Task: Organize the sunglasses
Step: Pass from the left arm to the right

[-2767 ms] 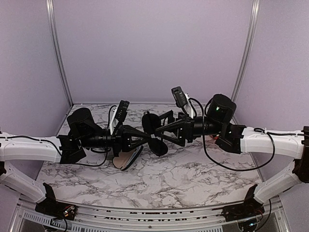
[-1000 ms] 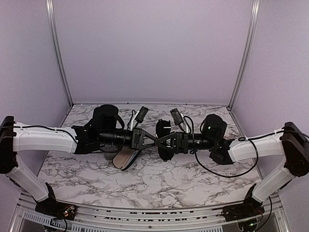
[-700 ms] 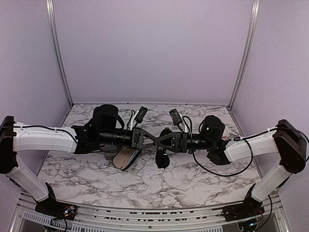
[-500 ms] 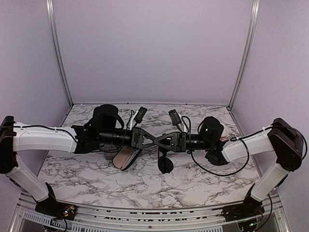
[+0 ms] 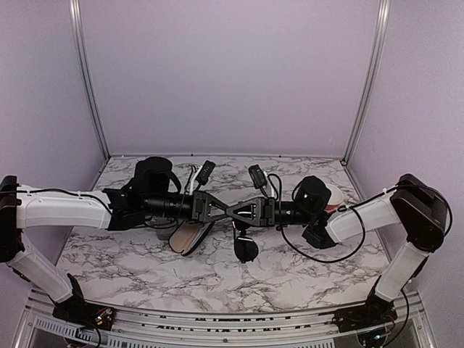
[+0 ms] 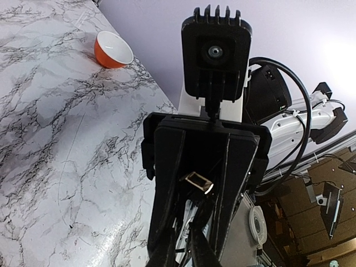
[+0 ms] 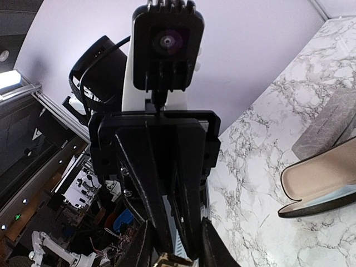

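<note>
Sunglasses (image 5: 245, 245): I can make out one pair, dangling above the desk (image 5: 290, 279) from the spot where my two claws meet tip to tip, a dark oval lens lowest. The thin wire above it melts into the black fingers, so where it is caught is hard to make out. On the left, the open case (image 5: 186, 238) with its tan lining lies on the desk, its upper end hidden under my left claw (image 5: 221, 209). That claw's fingers taper nearly together, but whether they pinch the frame I cannot tell. My right claw (image 5: 233, 212) faces it head on. In its wrist view its fingers (image 7: 142, 247) stand a little apart, cut off by the bottom edge, with the left claw's tips between them; whether they grip anything I cannot tell. A grey case (image 7: 328, 129) lies just beside the open one. From above, an orange bowl (image 6: 113, 50) is mostly hidden behind my right arm.
</note>
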`<state>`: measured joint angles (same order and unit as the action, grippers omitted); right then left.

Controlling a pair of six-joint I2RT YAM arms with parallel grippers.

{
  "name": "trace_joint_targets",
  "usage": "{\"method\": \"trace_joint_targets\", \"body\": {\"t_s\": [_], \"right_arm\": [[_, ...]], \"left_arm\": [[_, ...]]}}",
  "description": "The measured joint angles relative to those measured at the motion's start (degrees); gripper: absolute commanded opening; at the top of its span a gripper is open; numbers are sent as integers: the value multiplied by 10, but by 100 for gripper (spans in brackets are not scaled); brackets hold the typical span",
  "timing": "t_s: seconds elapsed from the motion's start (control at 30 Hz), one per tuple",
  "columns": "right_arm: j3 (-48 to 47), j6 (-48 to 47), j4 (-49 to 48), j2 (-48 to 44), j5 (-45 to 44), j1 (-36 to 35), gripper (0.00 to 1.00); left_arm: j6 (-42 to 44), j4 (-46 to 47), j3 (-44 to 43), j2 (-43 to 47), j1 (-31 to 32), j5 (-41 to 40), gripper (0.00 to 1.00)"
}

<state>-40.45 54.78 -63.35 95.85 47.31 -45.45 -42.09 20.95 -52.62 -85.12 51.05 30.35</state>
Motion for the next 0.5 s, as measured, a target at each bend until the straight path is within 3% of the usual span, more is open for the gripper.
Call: {"method": "trace_joint_targets", "body": {"t_s": [0.23, 0.5], "right_arm": [[-38, -8, 33, 7, -17, -10, 14], [-74, -23, 61, 26, -26, -20, 12]], "left_arm": [[7, -4, 21, 38, -24, 7, 17], [64, -71, 21, 76, -33, -26, 23]]}}
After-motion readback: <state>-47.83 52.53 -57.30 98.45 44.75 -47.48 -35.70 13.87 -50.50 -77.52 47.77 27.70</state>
